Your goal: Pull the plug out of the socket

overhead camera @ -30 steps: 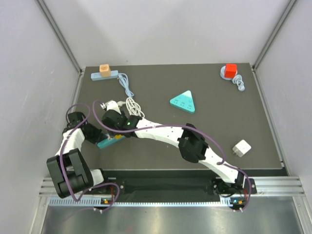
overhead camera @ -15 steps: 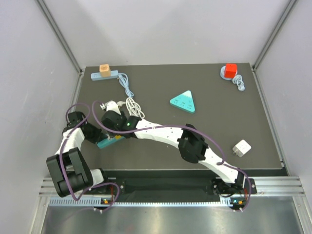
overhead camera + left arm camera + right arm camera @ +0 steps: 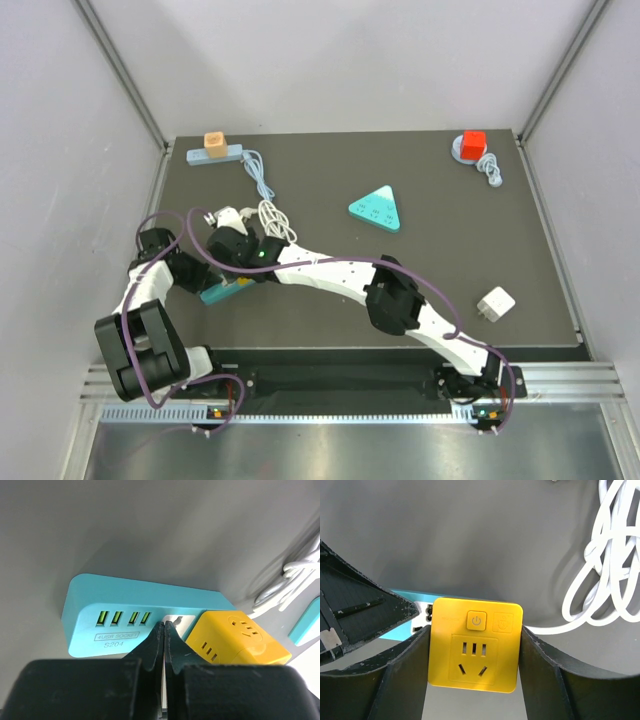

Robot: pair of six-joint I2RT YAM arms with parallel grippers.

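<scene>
A teal power strip [image 3: 222, 291] lies at the table's near left, with a yellow cube plug [image 3: 235, 640] seated on its right end. My left gripper [image 3: 164, 626] is shut and empty, its tips resting on the strip's top [image 3: 115, 610] between the USB ports and the plug. My right gripper [image 3: 475, 652] is shut on the yellow plug [image 3: 476, 652], one finger [image 3: 402, 677] on each side. In the top view the left gripper [image 3: 203, 277] and the right gripper [image 3: 236, 266] meet over the strip. The plug is hidden there.
A coiled white cable [image 3: 272, 216] lies just behind the strip. A blue strip with an orange plug [image 3: 215, 148] is at the far left. A teal triangle [image 3: 377, 208], a red plug on a grey base [image 3: 471, 146] and a white cube [image 3: 495, 303] lie to the right.
Both grippers have stayed almost still with the strip and plug. The grips look unchanged.
</scene>
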